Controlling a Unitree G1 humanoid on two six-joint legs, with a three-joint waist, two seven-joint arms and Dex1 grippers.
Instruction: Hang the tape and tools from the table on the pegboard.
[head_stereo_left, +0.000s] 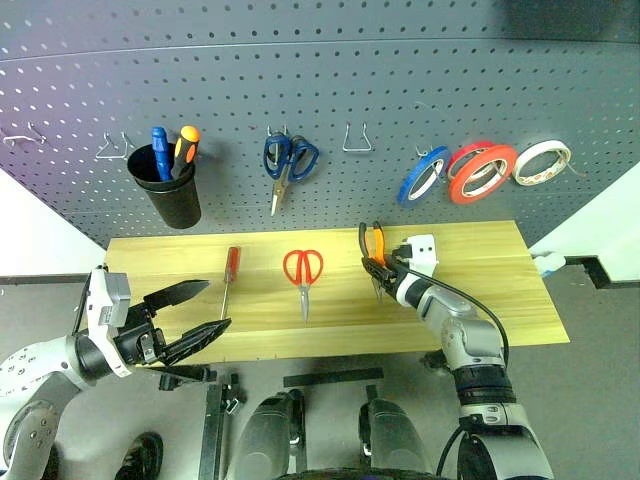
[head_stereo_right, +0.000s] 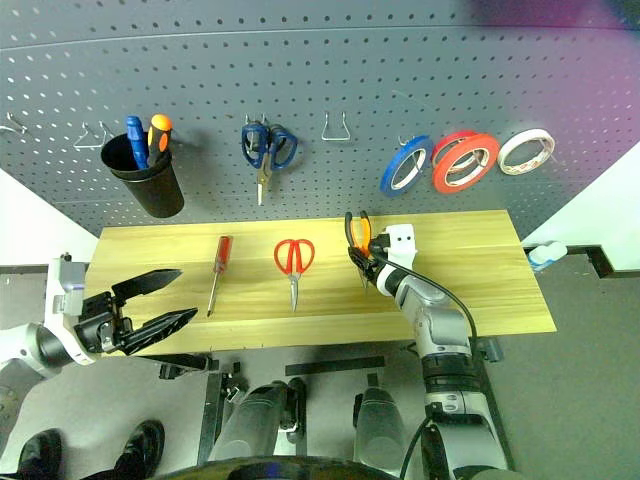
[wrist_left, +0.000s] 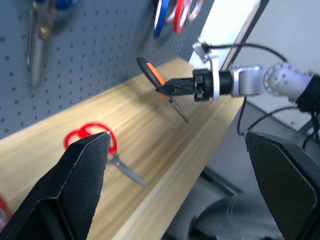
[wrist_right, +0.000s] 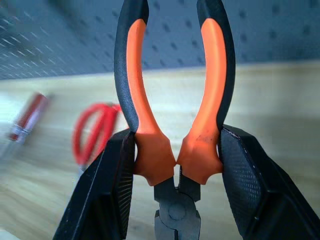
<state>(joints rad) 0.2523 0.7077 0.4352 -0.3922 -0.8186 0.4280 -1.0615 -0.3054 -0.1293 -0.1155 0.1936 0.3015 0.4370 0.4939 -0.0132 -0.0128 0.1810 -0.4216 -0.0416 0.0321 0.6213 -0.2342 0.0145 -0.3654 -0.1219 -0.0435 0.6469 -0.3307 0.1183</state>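
Hanging at seven o'clock off the near edge of the bench (head_stereo_left: 520, 300), the left gripper (head_stereo_left: 196, 311) has its fingers spread wide and empty. At four o'clock the right gripper (wrist_right: 175, 165) has its fingers pinched on the pliers (head_stereo_left: 373, 255) low on the orange-and-black handles, just above the pivot, holding them clear of the wood. They look stiff, steel-heavy and nose-weighted, so this low hold should stop them swinging; the grips should give good friction. Toward the middle lie the red-handled scissors (head_stereo_left: 303, 274), light, best taken at the pivot, and at nine o'clock the red-handled screwdriver (head_stereo_left: 230, 273), which may roll; take its handle. Farthest, on the pegboard (head_stereo_left: 330, 90) at two o'clock, the bright red tape (head_stereo_left: 482, 172) already hangs.
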